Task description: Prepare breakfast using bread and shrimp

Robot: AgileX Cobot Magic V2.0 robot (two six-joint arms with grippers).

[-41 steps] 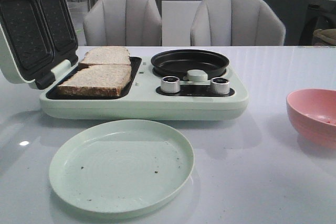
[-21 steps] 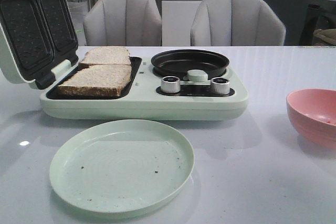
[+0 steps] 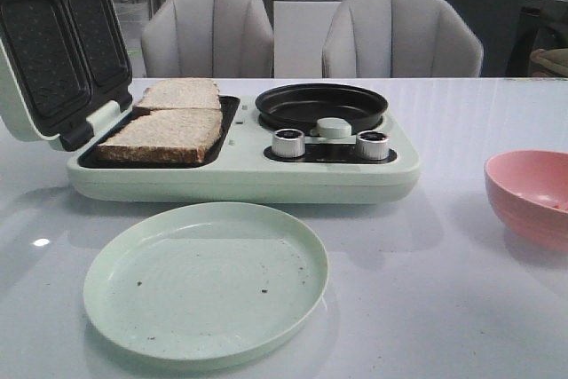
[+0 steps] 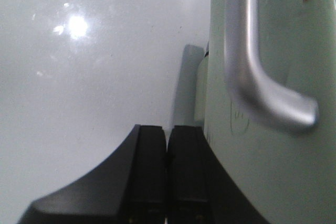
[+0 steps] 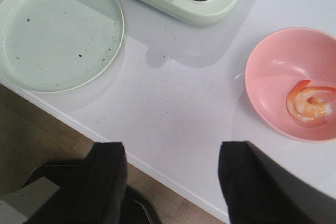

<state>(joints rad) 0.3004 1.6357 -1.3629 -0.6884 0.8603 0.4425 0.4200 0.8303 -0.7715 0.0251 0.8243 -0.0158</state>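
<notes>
Pale beige bread (image 3: 169, 122) lay as two slices in the dark tray of the mint-green breakfast maker (image 3: 240, 175), one behind the other, flat, with rounded tops turned toward the open lid (image 3: 53, 42) and straight bases toward the round black pan (image 3: 321, 106). Both slices sat far ahead of my right gripper (image 5: 170, 182) and off to its left.

One curled shrimp (image 5: 310, 103) rested in the pink bowl (image 5: 273, 61), orange at the outer edge and pale within, its arc opening away from the machine. That bowl stood just ahead of my right gripper and slightly to its right, on the white table (image 5: 184, 114). A mint-green plate (image 5: 58, 30), speckled with dark crumbs, lay ahead and to the left, just beside the machine's front edge.

My right gripper hung past the table's near edge with its fingers (image 5: 107, 182) spread wide and nothing between them.

My left gripper (image 4: 168, 177) had its two black pads (image 4: 149, 171) nearly together, holding nothing, close against the outer shell of the lid, where a silver handle (image 4: 257, 77) curved across. Red print showed on that shell, too cut off to read, and a faint embossed mark near the fingers was no clearer.

Two silver knobs (image 3: 330, 144) faced me on the machine's front.
</notes>
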